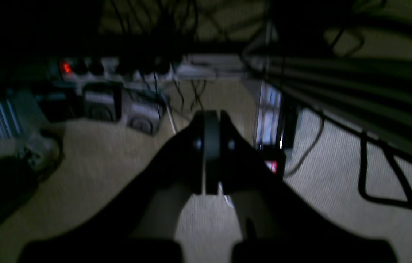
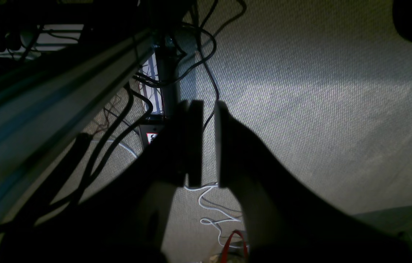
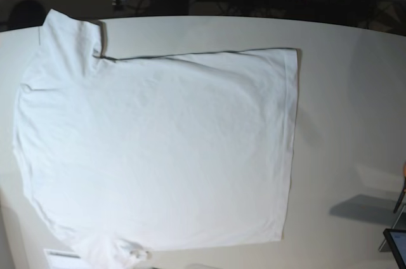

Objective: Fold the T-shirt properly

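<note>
The white T-shirt (image 3: 165, 148) lies spread flat on the off-white table (image 3: 355, 91) in the base view, with its sleeves at the left and its hem at the right. Both arms show partly at the top edge of that view. In the left wrist view my left gripper (image 1: 212, 117) is shut with nothing in it and hangs over carpet, away from the tabletop. In the right wrist view my right gripper (image 2: 209, 109) stands with a narrow gap between its fingers and nothing in it, also over carpet beside the table frame (image 2: 45, 102).
Beige carpet (image 2: 319, 109) lies below both grippers, crossed by black cables (image 2: 206, 54) and a white cord (image 2: 209, 204). A power strip with a red light (image 1: 66, 67) sits further off. A dark screen corner (image 3: 396, 243) pokes in at the table's right edge.
</note>
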Tool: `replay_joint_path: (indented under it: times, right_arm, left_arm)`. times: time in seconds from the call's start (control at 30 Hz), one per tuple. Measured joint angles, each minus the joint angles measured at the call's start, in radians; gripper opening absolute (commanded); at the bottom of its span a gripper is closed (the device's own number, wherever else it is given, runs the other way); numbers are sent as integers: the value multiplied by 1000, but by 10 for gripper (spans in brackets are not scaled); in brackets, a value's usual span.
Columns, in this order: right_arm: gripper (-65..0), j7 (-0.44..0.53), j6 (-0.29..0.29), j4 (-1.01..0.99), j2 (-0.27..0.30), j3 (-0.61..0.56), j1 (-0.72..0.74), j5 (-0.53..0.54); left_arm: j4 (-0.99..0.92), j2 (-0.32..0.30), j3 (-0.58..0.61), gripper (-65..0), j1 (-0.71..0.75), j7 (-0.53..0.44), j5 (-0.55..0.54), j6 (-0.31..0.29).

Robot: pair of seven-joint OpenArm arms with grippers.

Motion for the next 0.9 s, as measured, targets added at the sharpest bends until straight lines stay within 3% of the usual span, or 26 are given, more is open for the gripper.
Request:
replay_joint_path:
  times: [0.23,0.43,0.57,0.83,0.9]
  right_arm:
    - [-586,114,0,315,0,2,-216,0]
    - [-586,44,3,551,-10,66,-372,-1]
    - [-586,48,0,673,-8,130,-457,1]
    - [-588,123,-1,1051,-30,144,-698,1]
    - [-588,138,-4,1156,-60,192,-709,1]
  left_arm:
    - [2,-55,1,-650,65,-191,-2,1]
    - [67,-87,3,-650,151,-367,-1,0]
    - [202,-113,-4,-650,240,-412,0,0]
    - [482,-154,-11,-650,405,-492,-5,1]
    - [555,-153,-11,-650,429,-512,-10,0]
